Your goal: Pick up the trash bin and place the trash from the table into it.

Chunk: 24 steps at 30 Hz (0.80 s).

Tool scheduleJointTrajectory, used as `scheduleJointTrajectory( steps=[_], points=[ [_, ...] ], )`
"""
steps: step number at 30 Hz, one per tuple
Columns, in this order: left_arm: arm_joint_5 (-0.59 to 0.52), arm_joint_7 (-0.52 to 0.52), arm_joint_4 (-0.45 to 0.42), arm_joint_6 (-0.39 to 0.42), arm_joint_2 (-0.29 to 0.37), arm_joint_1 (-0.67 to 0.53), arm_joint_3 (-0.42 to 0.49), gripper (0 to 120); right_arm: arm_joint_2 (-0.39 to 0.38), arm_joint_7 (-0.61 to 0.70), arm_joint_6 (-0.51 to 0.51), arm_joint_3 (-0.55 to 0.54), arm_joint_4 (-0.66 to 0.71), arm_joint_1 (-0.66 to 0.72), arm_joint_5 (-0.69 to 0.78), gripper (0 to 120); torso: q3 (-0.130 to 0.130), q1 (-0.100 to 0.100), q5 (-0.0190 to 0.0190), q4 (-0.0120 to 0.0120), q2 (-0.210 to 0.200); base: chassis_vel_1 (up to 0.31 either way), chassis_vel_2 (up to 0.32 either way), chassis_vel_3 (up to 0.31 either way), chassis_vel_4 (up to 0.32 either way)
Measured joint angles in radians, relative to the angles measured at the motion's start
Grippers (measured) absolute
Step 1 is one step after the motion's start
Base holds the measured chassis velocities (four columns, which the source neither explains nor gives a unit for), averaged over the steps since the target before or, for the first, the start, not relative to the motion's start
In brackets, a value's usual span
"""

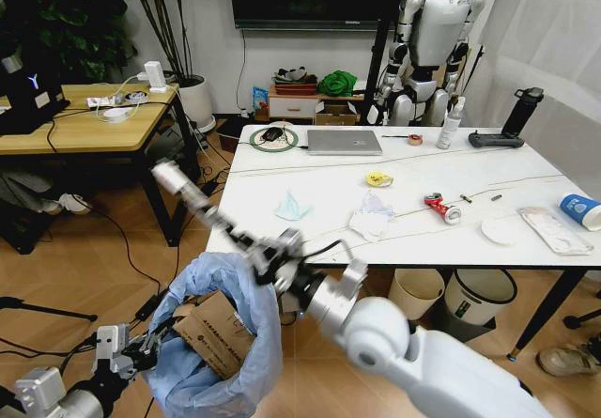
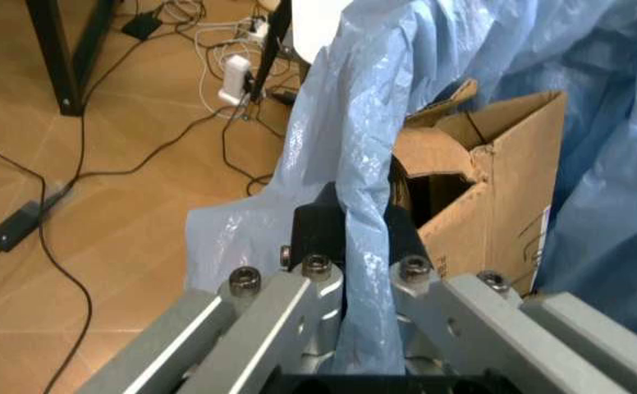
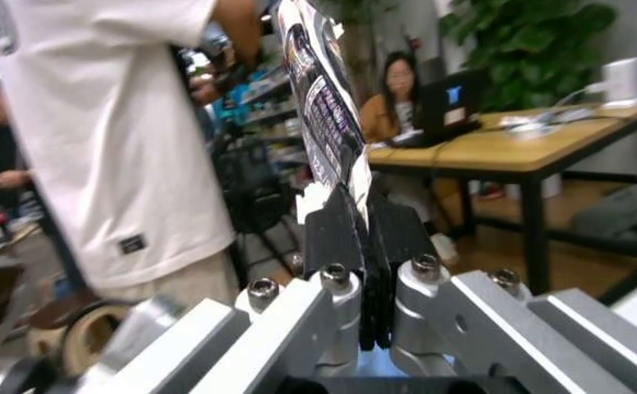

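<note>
The trash bin (image 1: 221,343) hangs beside the table (image 1: 413,235), with a cardboard box (image 1: 218,335) inside. The left gripper (image 2: 364,215) has its fingers closed on the bin's blue liner rim. The right gripper (image 3: 360,222), above the bin, pinches a printed wrapper (image 3: 321,98). Tissues (image 1: 371,219), a can (image 1: 441,208) and a blue cup (image 1: 580,209) lie on the table.

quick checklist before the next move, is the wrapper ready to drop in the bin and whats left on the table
1. left gripper shut on the trash bin liner edge: ok.
2. right gripper shut on a wrapper: ok.
3. Wrapper over the bin opening: cannot tell; in the head view the right gripper is at the bin's upper rim.
4. Room in the bin: cannot tell; a cardboard box already fills much of it.
5. table cleared: not ok; mask, tissues, can, blue cup remain.
</note>
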Motion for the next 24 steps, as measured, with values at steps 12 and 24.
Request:
scheduleJointTrajectory(
  steps=[12, 24],
  points=[
    [-0.016, -0.010, 0.005, 0.005, 0.005, -0.007, -0.032, 0, -0.068, 0.009, 0.025, -0.074, 0.038, -0.025, -0.092, 0, 0.000, 0.000, 0.0000, -0.0003, 0.000, 0.000, 0.000, 0.000, 0.000],
    [-0.026, -0.017, 0.014, 0.008, 0.011, -0.018, -0.035, 0, -0.104, 0.014, 0.034, -0.020, 0.082, -0.126, -0.142, 0, 0.000, 0.000, 0.0001, 0.0000, 0.000, 0.000, 0.000, 0.000, 0.000]
  ],
)
